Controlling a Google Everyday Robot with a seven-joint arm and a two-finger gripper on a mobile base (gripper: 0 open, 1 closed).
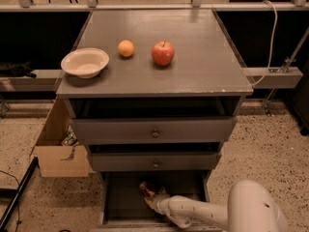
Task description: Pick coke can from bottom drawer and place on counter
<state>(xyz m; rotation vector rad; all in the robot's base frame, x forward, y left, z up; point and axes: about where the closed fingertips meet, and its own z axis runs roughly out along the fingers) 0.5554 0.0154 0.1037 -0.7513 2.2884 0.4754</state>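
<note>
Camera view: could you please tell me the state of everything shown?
Deep grey bottom drawer, pulled open.
Gripper, inside that drawer.
Small red coke can, in the drawer, by the gripper.
Pale round bowl, upright, empty, on grey wooden counter.
Brown cardboard box, open.

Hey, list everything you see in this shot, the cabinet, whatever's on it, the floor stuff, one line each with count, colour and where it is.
counter: one, grey, top of the cabinet
bowl: one, cream, left side of the counter
orange: one, orange, on the counter between bowl and apple
apple: one, red, middle of the counter
top drawer: one, grey with round knob, under the counter
middle drawer: one, grey with round knob, below the top drawer
bottom drawer: one, grey with dark floor, lowest, pulled open
coke can: one, red, inside the bottom drawer
cardboard box: one, brown, on the floor left of the cabinet
cable: one, white, right of the cabinet
arm: one, white, reaching in from lower right
gripper: one, pale, in the bottom drawer at the coke can
</note>
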